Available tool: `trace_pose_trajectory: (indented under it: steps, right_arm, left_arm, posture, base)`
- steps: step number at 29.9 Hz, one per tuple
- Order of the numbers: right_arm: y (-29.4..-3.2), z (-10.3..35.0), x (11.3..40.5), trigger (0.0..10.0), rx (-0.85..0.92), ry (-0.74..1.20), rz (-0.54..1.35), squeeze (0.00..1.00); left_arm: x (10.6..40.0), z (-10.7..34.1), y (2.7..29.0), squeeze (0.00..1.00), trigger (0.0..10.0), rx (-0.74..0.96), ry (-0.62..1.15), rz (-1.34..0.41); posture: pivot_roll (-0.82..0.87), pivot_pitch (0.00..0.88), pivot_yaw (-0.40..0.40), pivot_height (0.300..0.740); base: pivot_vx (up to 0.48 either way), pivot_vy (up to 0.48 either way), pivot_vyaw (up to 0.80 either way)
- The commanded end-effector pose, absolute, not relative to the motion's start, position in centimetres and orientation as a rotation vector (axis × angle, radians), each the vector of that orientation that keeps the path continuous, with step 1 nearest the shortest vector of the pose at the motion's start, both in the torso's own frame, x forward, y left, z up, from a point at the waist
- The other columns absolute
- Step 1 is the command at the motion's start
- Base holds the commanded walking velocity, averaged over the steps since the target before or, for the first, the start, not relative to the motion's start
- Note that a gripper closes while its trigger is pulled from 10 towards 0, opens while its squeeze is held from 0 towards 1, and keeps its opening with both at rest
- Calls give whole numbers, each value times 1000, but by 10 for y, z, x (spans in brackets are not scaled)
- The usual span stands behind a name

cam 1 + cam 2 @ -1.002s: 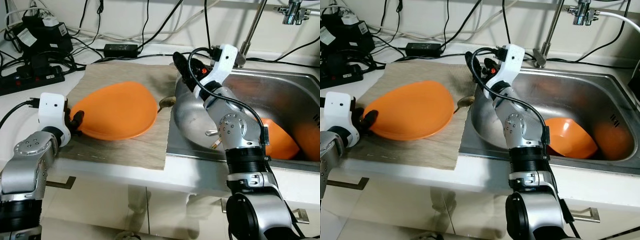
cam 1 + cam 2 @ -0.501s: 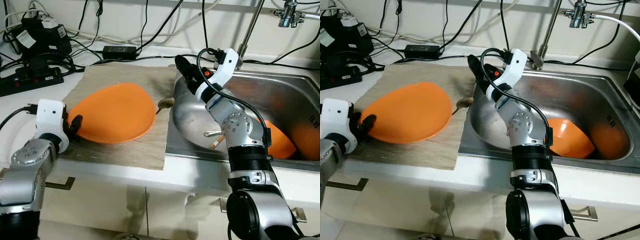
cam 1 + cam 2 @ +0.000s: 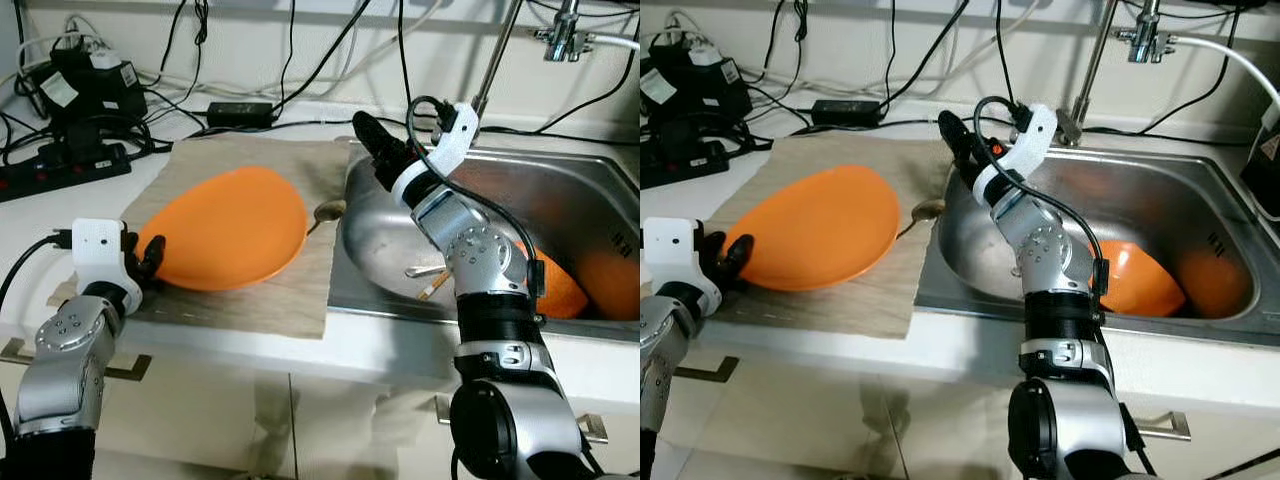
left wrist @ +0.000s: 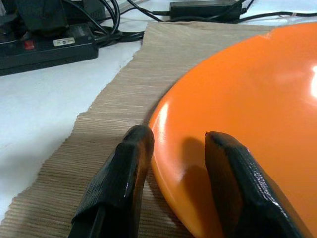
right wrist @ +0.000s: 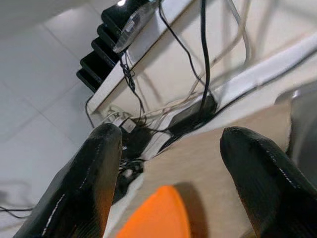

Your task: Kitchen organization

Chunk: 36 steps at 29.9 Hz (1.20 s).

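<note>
Your left gripper (image 4: 173, 163) has its two black fingers on either side of the rim of the orange plate (image 3: 228, 226), one under the edge against the mat and one on the upper face; the jaws are still open, not yet closed onto the rim. The plate lies on the woven mat (image 3: 262, 292) on the counter, beside the sink (image 3: 1160, 215). Before you lift, I think you should close the jaws firmly, because the plate is smooth and glossy, probably plastic, and its thin edge can slip out from the pads. Lift it slowly and keep it near flat, so it does not swing.

Your right gripper (image 3: 368, 135) is raised over the back left corner of the sink with its jaws wide apart and holds nothing. Keep it clear of the cables.

The mat is rough, ribbed and beige. The sink is shiny steel; an orange bowl (image 3: 1135, 280) lies tilted inside it
</note>
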State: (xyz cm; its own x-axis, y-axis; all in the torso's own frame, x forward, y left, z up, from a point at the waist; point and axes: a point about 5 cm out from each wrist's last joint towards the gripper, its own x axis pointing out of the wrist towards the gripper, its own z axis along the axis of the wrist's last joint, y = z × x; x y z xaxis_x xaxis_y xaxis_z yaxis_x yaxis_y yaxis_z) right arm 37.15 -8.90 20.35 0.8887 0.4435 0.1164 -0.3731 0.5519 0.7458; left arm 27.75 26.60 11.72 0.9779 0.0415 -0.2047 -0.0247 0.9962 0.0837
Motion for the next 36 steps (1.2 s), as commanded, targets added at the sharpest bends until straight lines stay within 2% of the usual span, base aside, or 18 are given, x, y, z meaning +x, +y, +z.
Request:
trace_pose_trajectory:
  steps: [1, 5, 17, 24, 36]
  right_arm:
    - [-81, 200, 374, 10000, 945, 138, 508, 0]
    - [-74, 189, 375, 10000, 1037, 206, 515, 0]
    - [-47, 155, 372, 10000, 1033, 385, 533, 0]
    - [-18, 152, 363, 10000, 1042, 453, 655, 0]
    - [11, 147, 353, 10000, 1034, 492, 754, 0]
  left_arm:
    - [259, 62, 263, 0, 10000, 51, 451, 33]
    - [260, 62, 263, 0, 10000, 54, 440, 30]
    - [262, 65, 264, 0, 10000, 56, 417, 29]
    - [262, 66, 266, 0, 10000, 55, 415, 34]
    - [264, 68, 265, 0, 10000, 58, 408, 28]
  posture:
    - [44, 0, -35, 740]
    - [49, 0, -38, 740]
    - [66, 0, -39, 740]
    - [70, 0, -42, 740]
    - [85, 0, -45, 740]
  base:
    - [0, 0, 0]
    - [0, 0, 0]
    - [0, 0, 0]
    - [0, 0, 0]
    - [0, 0, 0]
